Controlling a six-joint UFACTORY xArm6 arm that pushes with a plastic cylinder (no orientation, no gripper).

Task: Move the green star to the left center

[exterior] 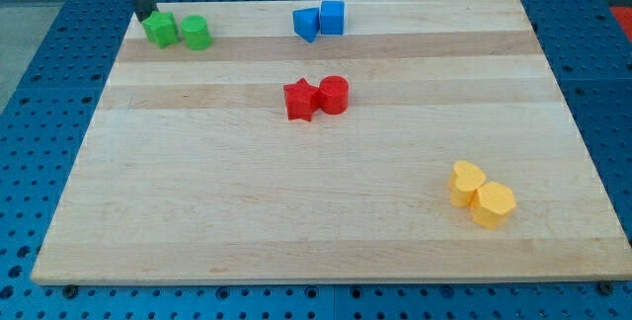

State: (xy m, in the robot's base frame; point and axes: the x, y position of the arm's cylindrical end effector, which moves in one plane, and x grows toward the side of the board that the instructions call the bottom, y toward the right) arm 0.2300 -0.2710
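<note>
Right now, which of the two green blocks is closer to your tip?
The green star, the view's leftmost green block: my tip sits at its upper left edge. The green cylinder lies beyond it, rightward.

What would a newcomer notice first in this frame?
Four same-coloured pairs dot the board: green star and green cylinder top left, blue blocks top centre, red blocks mid-board, yellow blocks bottom right. My tip sits at the star's upper-left edge.

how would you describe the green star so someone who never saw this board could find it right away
Start at the wooden board's corner at the view's top left, where two green blocks sit side by side. The green star is the one nearer the view's left, with my tip right at its upper-left edge. Its outline is jagged and pointed, while the green cylinder beside it is round.
</note>
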